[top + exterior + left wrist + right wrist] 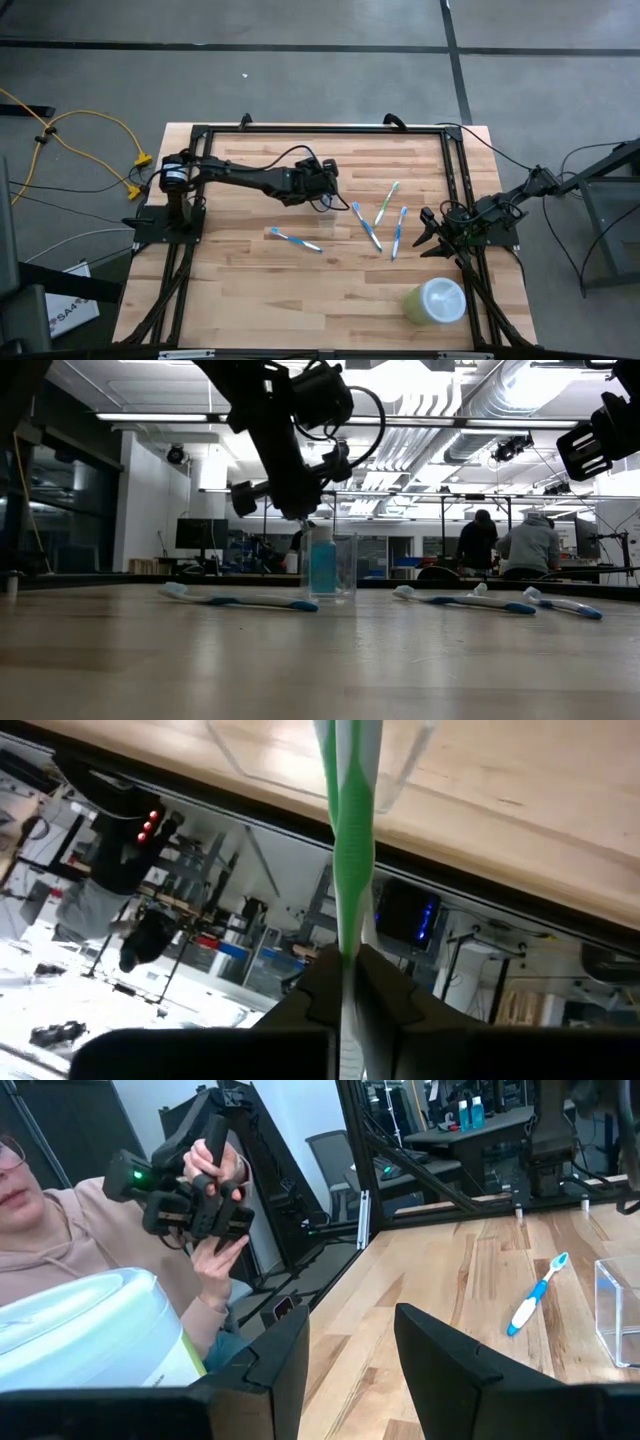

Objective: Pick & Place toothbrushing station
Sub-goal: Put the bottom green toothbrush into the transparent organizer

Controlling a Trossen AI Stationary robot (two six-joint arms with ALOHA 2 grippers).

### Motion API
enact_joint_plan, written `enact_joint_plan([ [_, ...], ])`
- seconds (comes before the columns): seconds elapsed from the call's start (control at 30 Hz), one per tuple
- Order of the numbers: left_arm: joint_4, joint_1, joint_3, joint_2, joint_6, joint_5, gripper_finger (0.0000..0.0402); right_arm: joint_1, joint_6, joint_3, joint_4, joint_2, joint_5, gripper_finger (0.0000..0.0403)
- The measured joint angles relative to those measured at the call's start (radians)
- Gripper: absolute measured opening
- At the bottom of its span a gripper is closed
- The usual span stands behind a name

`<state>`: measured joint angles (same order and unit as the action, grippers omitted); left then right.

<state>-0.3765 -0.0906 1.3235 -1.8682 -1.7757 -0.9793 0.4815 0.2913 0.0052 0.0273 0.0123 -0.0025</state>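
A small clear plastic cup (pixel 335 585) stands on the table near its middle, with something blue showing in it. My left gripper (pixel 300 510) hangs right above the cup and is shut on a green toothbrush (pixel 352 840) that reaches toward the cup's open mouth (pixel 290 788). In the high view my left gripper (pixel 325 180) covers the cup. A blue toothbrush (pixel 295 240) lies flat toward the table's near side. Three more toothbrushes (pixel 385 220) lie flat to the cup's right. My right gripper (pixel 428 232) is open and empty at the table's right side. My left gripper pinches the green toothbrush's handle (pixel 348 935) between its two fingers. The fingers are tilted far over, nearer level than straight down, and the brush crosses them at an angle. The brush is lifted off the table and stands about upright, its lower end at the cup's mouth.
A larger pale green round container (pixel 435 300) stands near the front right corner, close beside my right gripper (pixel 350 1320). A black frame (pixel 320 130) runs round the table. A person's hand (pixel 215 1250) holds a controller off the table's edge. People stand in the room behind.
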Motion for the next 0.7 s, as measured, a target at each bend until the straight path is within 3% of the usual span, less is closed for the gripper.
enact_joint_plan([
  [0.7,0.043,0.045,0.000,0.009,-0.030,-0.056,0.0021,0.000,0.000,0.000,0.000,0.000,0.000,0.0142],
])
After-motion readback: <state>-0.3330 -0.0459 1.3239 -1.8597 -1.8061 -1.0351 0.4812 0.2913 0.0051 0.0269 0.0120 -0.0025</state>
